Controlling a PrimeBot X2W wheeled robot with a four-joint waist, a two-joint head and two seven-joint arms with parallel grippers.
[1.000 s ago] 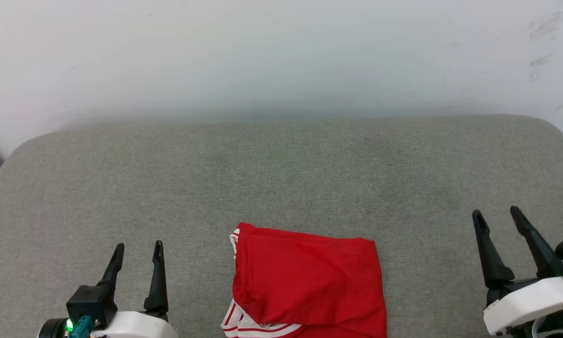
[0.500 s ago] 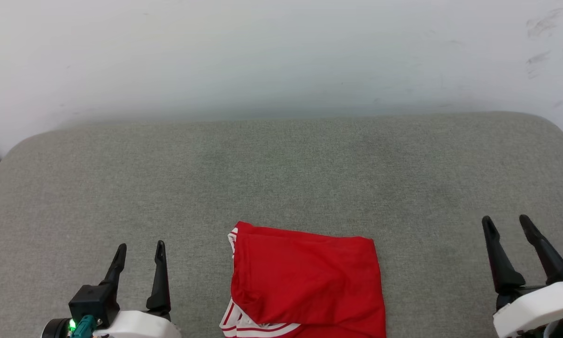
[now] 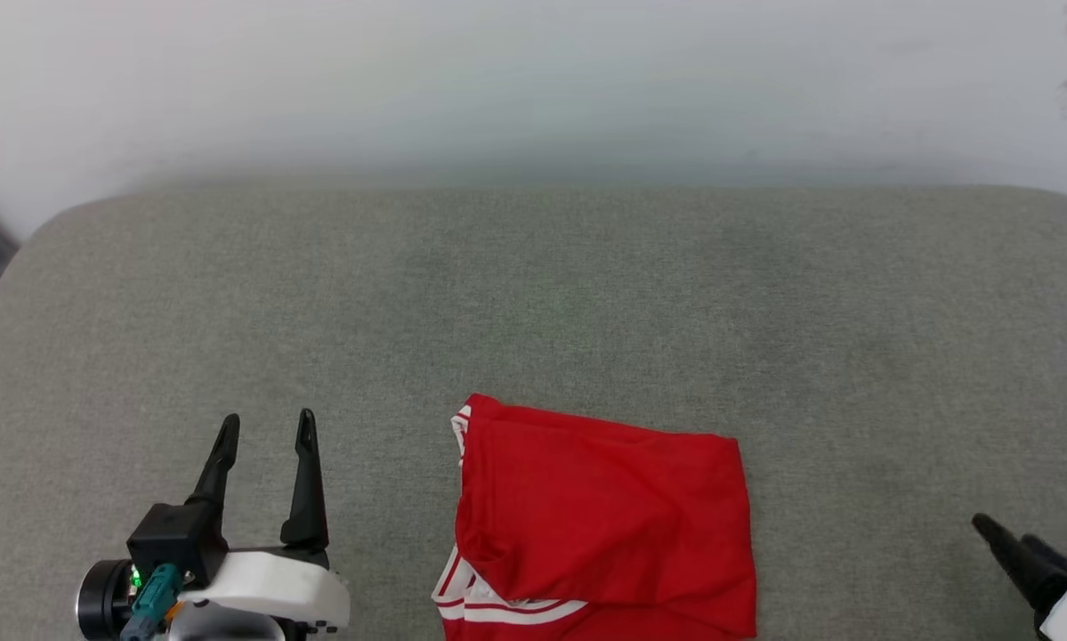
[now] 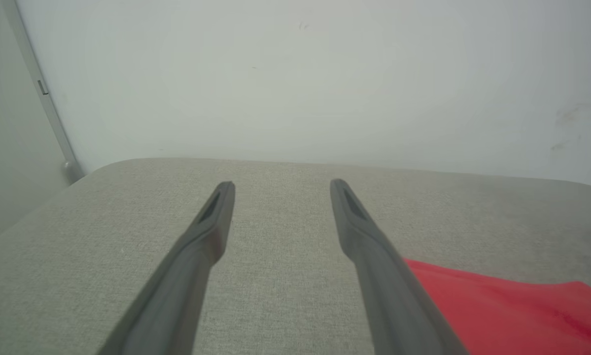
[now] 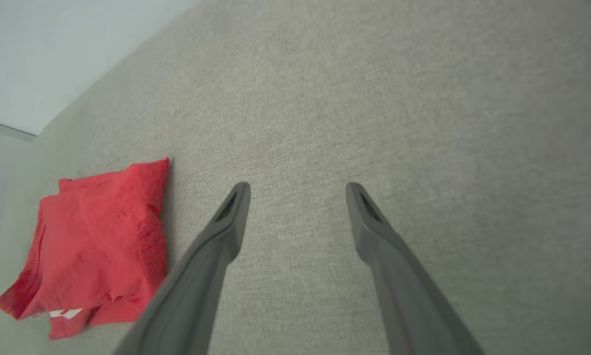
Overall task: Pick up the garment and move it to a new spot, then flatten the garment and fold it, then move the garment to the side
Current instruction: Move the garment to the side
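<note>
Garment (image 3: 604, 516) lies folded at the near edge of the surface (image 3: 533, 294), partly cropped from my head view, left pincer (image 3: 268, 418) and right pincer (image 5: 298, 187) both spread, empty.

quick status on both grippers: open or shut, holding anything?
Left gripper: open, empty, apart from the garment.
Right gripper: open, empty, over the grey cushion.
</note>
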